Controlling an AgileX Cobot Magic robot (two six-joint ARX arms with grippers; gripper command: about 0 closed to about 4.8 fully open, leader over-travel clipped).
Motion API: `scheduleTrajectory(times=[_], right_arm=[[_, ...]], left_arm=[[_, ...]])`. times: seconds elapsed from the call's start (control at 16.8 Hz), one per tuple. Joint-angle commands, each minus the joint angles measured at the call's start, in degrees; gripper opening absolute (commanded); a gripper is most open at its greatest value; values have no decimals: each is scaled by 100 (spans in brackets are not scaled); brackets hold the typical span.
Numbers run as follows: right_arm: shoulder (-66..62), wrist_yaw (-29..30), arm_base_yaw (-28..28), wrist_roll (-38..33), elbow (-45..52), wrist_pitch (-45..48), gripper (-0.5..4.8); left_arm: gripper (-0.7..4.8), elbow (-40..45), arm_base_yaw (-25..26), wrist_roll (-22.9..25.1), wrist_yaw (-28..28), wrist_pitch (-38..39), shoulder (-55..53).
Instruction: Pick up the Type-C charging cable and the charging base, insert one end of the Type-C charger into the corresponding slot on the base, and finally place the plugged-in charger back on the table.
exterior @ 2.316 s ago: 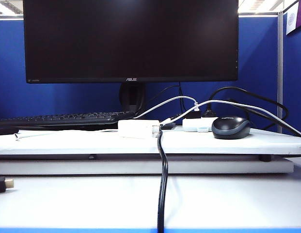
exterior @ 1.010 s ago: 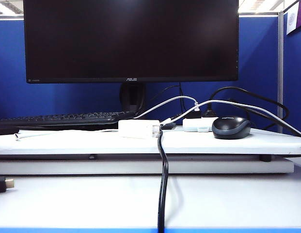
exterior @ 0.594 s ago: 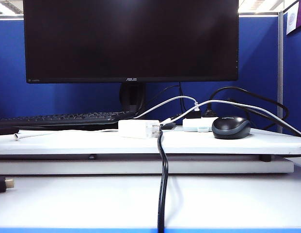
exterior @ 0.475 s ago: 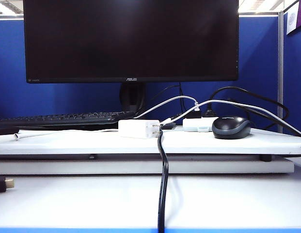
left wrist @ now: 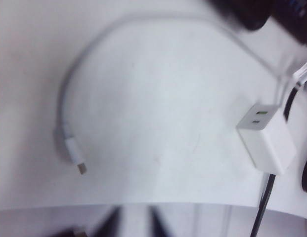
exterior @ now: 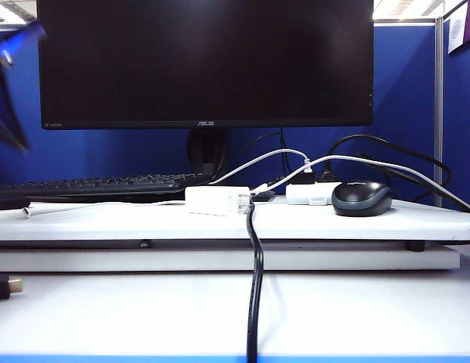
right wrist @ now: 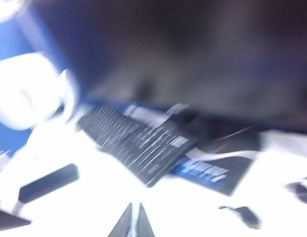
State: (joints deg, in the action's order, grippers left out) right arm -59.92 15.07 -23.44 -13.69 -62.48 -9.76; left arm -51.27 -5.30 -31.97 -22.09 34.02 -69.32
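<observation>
The charging base [exterior: 212,200] is a small white block lying on the white table [exterior: 371,223] in front of the monitor. In the left wrist view the charging base [left wrist: 266,139] shows two slots on its end face. The thin white Type-C charging cable [left wrist: 69,98] curves over the board, and its free plug [left wrist: 76,157] rests apart from the base. My left gripper [left wrist: 133,224] hovers over the table's front edge, blurred, open with a narrow gap and nothing between the fingers. My right gripper [right wrist: 135,222] is shut and empty, facing the keyboard.
A thick black cord [exterior: 254,287] runs from beside the base over the table's front edge. A white box with black plugs [exterior: 310,193] and a dark mouse [exterior: 362,198] sit to the right. The keyboard [exterior: 91,184] and monitor [exterior: 204,60] stand behind.
A blurred part of the left arm has come into the exterior view's top left corner. The base, cable, mouse and cord have not moved.
</observation>
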Motion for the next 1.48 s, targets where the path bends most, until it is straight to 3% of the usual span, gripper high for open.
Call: scheduleTrajectory(times=[0.06,0.42,0.59,1.01,1.48], right_arm=[[-129,11,-343,68,-37,105,-5],[-131,33,-457,66,-37,52,-5],[-133,31,-457,66,-37,57,-5],[-131,35,-457,66,-37,52,-5],[-131,31,-457,66,-37,55,-5]], left_arm=[[344,-22,-7,-358,-474,-369,-404],[335,-24,-7,-887,223,-448,-496],[303,-24,-7,-1154,487,-393,-518],[303,-302,-7,-1198,437,-136,-944],[304,-1106,-50,-1023,763,623,-1602]])
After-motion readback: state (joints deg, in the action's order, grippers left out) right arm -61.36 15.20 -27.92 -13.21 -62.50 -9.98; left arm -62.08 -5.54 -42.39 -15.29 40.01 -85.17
